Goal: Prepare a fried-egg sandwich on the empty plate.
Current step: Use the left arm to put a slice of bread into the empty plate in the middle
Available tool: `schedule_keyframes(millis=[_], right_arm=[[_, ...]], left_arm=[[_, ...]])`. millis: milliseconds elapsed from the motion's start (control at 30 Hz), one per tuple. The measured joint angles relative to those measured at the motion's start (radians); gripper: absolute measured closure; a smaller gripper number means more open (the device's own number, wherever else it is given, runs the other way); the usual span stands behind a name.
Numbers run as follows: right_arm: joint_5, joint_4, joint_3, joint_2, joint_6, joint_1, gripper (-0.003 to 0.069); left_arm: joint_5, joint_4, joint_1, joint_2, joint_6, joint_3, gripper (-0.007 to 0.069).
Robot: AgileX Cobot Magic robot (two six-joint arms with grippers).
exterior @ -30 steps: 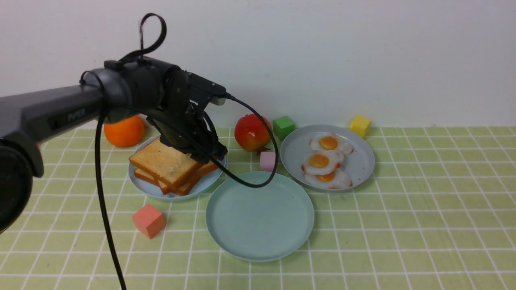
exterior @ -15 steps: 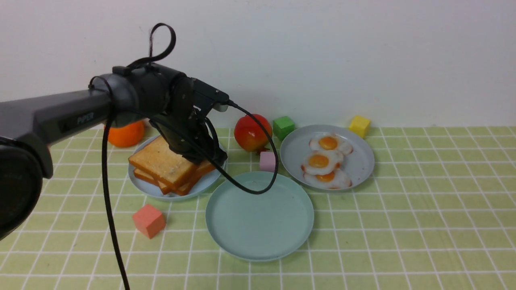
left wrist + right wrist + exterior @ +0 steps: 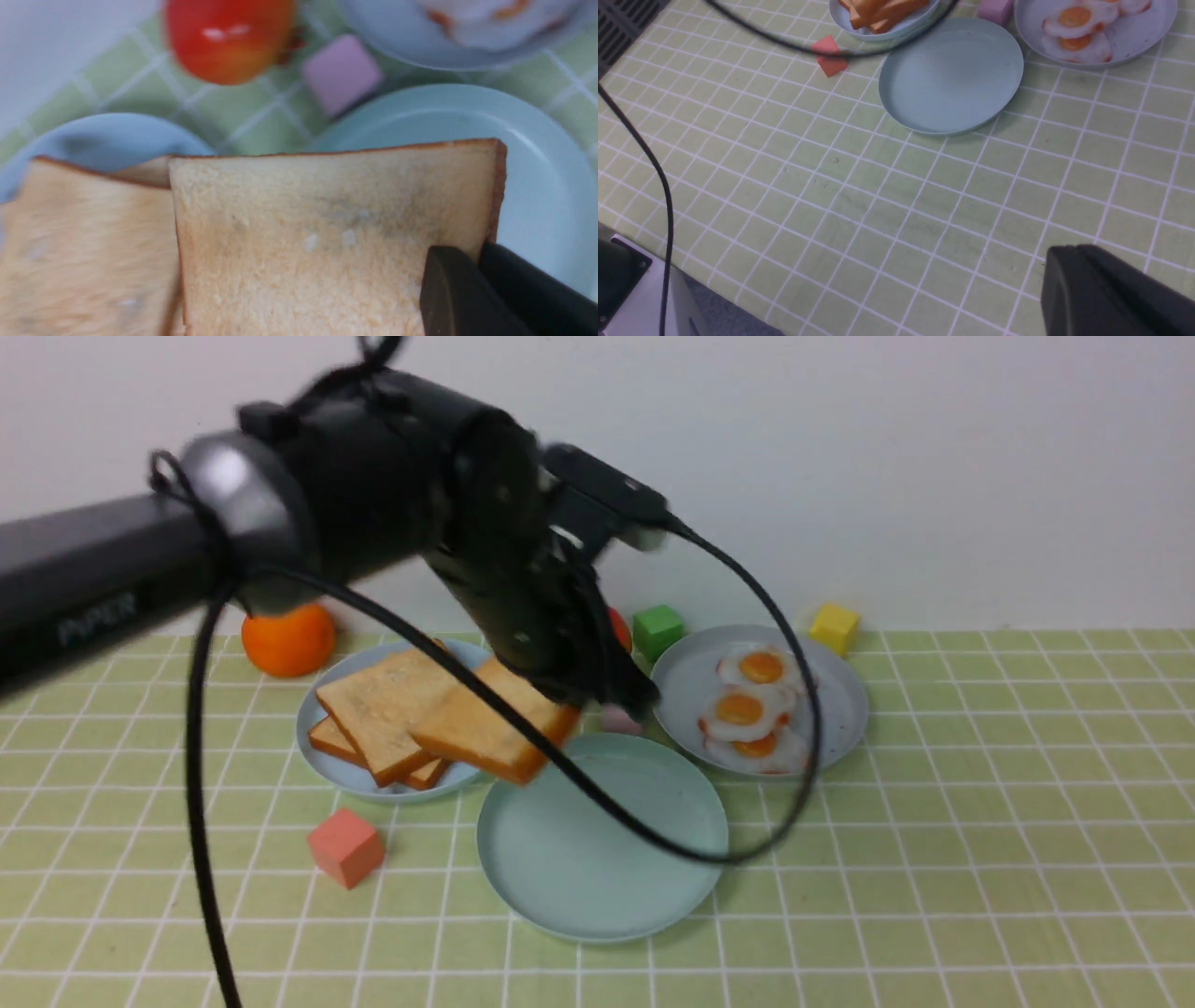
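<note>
My left gripper point(image 3: 479, 254) is shut on one corner of a golden-brown toast slice point(image 3: 485, 733), which hangs tilted in the air between the toast plate and the empty mint plate point(image 3: 602, 859). In the left wrist view the held toast slice point(image 3: 317, 233) overlaps the rim of the mint plate point(image 3: 537, 186). More toast slices point(image 3: 378, 709) stay stacked on the light blue plate point(image 3: 322, 751). Three fried eggs point(image 3: 742, 709) lie on the grey-blue plate point(image 3: 840, 709). My right gripper point(image 3: 1078, 249) is shut and holds nothing, high over the tablecloth, well short of the mint plate point(image 3: 952, 79).
An orange point(image 3: 288, 639) sits behind the toast plate. A red fruit point(image 3: 229, 37) and a pink cube point(image 3: 341, 74) lie between the plates. Green cube point(image 3: 656, 628), yellow cube point(image 3: 833, 627) and red cube point(image 3: 345, 847) are scattered around. A black cable point(image 3: 653, 835) droops over the mint plate.
The left gripper closed on the top toast slice, lifted it off the stack and carried it right, toward the mint plate. The arm rose and came nearer the camera.
</note>
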Motion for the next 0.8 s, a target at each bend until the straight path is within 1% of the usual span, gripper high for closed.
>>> schedule_keyframes(millis=[67,100,167,233,333,500,567,633,733,767,800], right_arm=[[0.006,-0.015,0.000,-0.007,0.000,0.001,0.0636],[0.010,-0.018,0.000,-0.009,0.000,0.001,0.0635],[0.023,-0.022,0.000,-0.014,0.000,0.001,0.0633],[0.029,-0.022,0.000,-0.020,0.000,0.001,0.0631],[0.033,-0.022,0.000,-0.030,-0.001,0.001,0.0629],[0.041,-0.021,-0.001,-0.037,-0.001,0.001,0.0627],[0.041,-0.021,-0.001,-0.037,-0.001,0.001,0.0627],[0.041,-0.019,-0.001,-0.037,-0.001,0.001,0.0627],[0.041,-0.018,-0.001,-0.037,-0.001,0.001,0.0627],[0.041,-0.018,-0.001,-0.037,-0.001,0.001,0.0627],[0.041,-0.018,-0.001,-0.037,-0.001,0.001,0.0625]], left_arm=[[0.000,0.021,-0.063,0.023,-0.014,0.018,0.0590],[-0.003,0.035,-0.075,0.032,-0.026,0.020,0.0590],[-0.021,0.103,-0.104,0.059,-0.070,0.022,0.0590],[-0.053,0.156,-0.116,0.085,-0.099,0.022,0.0590],[-0.084,0.189,-0.118,0.117,-0.121,0.022,0.0590],[-0.094,0.198,-0.118,0.150,-0.121,0.023,0.0590],[-0.094,0.191,-0.118,0.154,-0.121,0.023,0.0574],[-0.093,0.176,-0.118,0.157,-0.121,0.023,0.0541],[-0.092,0.166,-0.118,0.162,-0.121,0.023,0.0470],[-0.092,0.165,-0.118,0.163,-0.121,0.023,0.0465],[-0.091,0.163,-0.118,0.163,-0.121,0.023,0.0420]])
